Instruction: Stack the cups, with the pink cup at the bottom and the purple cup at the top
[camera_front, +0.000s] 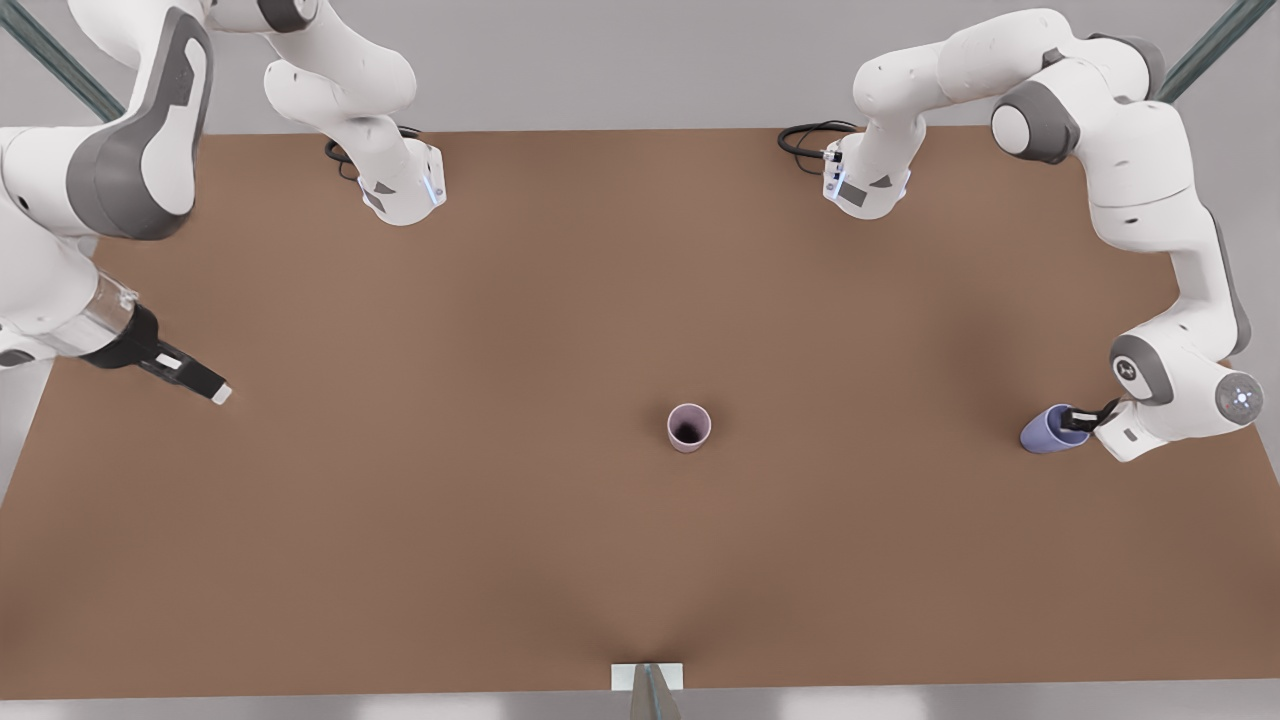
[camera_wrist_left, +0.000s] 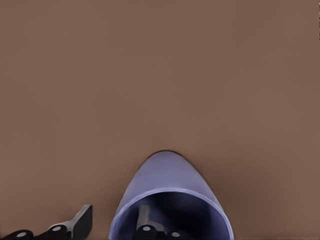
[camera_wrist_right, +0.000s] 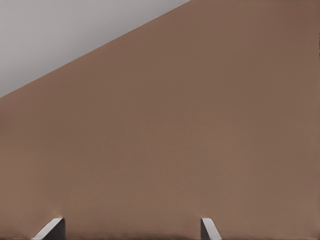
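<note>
The pink cup (camera_front: 689, 427) stands upright near the table's middle, its dark inside showing. The purple cup (camera_front: 1048, 431) is near the front view's right edge of the table, leaning with its mouth toward my left gripper (camera_front: 1077, 418). Seen from the left wrist, the purple cup (camera_wrist_left: 170, 190) has one finger (camera_wrist_left: 144, 220) inside it and the other finger (camera_wrist_left: 84, 220) outside. They straddle its wall, with table visible between the outer finger and the wall. My right gripper (camera_front: 207, 386) waits open over the table's edge on the front view's left, its fingertips (camera_wrist_right: 52, 229) wide apart over bare table.
The brown table (camera_front: 500, 520) spreads wide between the two cups. Both arm bases (camera_front: 405, 190) (camera_front: 865, 185) and their cables sit at the far edge. A small white bracket (camera_front: 647, 677) marks the near edge.
</note>
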